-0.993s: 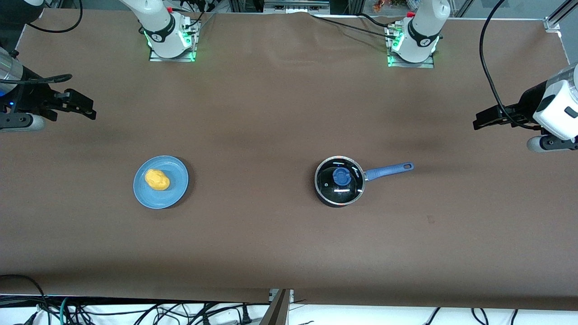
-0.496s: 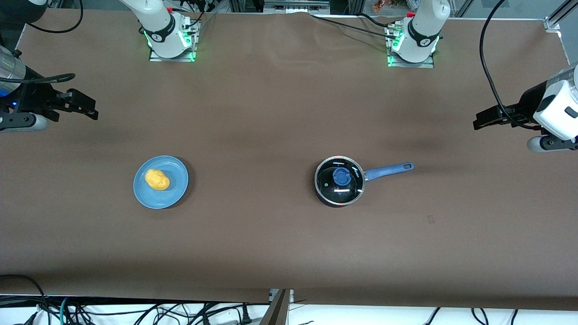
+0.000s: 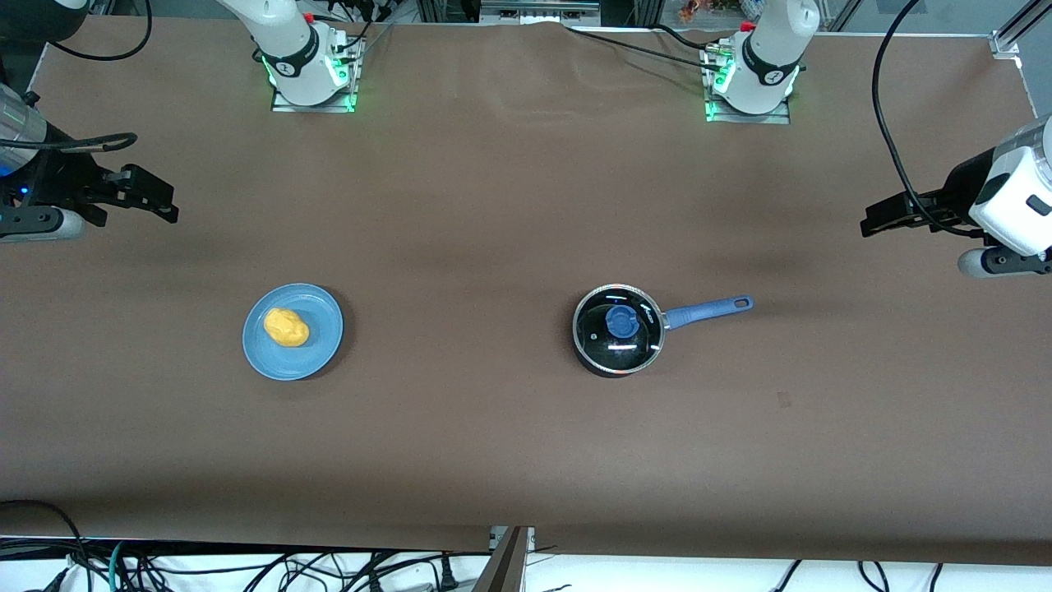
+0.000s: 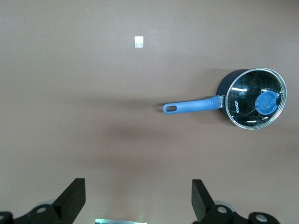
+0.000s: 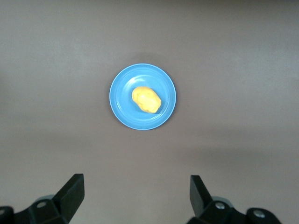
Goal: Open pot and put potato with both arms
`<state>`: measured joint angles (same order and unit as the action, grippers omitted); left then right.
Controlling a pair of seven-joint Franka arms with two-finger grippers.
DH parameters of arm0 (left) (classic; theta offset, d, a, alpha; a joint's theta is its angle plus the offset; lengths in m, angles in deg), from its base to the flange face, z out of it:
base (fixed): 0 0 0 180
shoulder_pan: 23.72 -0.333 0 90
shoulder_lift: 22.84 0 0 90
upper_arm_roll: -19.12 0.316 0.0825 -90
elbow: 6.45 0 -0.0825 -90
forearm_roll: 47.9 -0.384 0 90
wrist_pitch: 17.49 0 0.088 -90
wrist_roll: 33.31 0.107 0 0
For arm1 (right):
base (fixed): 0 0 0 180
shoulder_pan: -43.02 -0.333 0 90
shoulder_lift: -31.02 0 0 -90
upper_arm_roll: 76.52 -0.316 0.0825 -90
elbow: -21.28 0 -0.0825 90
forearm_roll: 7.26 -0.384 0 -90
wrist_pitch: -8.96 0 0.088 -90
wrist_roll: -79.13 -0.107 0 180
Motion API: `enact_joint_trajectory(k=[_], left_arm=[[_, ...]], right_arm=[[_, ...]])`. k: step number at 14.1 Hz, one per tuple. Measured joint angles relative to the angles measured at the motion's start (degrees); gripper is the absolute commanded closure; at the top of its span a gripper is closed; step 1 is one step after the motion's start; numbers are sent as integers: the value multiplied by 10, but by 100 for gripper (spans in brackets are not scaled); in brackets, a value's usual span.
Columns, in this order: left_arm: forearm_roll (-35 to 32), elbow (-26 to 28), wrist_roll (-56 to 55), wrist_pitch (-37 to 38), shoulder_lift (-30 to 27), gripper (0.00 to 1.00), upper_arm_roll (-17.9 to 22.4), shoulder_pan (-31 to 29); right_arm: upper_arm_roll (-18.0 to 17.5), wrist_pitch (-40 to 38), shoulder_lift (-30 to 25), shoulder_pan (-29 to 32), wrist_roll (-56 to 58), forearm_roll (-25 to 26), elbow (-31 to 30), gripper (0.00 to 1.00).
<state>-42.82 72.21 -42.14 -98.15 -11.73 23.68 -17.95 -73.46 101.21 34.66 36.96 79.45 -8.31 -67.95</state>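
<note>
The black pot (image 3: 618,330) with its long blue handle (image 3: 707,311) stands mid-table toward the left arm's end, its glass lid with a blue knob (image 3: 621,323) on it. It also shows in the left wrist view (image 4: 254,98). The yellow-orange potato (image 3: 286,327) lies on a light-blue plate (image 3: 320,349) toward the right arm's end; the right wrist view shows the potato (image 5: 146,99) too. My left gripper (image 3: 873,220) is open and empty, up over the table's end, away from the pot. My right gripper (image 3: 164,205) is open and empty over the other end, away from the plate.
The brown table cover (image 3: 493,205) lies flat between the plate and the pot. Both arm bases (image 3: 312,66) stand along the table's edge farthest from the front camera. A small pale mark (image 4: 138,42) shows on the cover in the left wrist view.
My right gripper has shifted slightly toward the table's middle. The left gripper, pot, plate and potato have not moved.
</note>
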Motion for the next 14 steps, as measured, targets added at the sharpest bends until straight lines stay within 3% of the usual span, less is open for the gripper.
enact_joint_trajectory(k=[8,11,14], left_arm=[[2,0,1,-8,26,0,-8,6],[41,0,-25,-63,68,0,-13,24],[46,4,-96,-167,125,0,-18,73]], right_arm=[[1,16,4,2,0,0,0,0],[1,17,6,2,0,0,0,0],[0,27,30,0,0,1,0,0]])
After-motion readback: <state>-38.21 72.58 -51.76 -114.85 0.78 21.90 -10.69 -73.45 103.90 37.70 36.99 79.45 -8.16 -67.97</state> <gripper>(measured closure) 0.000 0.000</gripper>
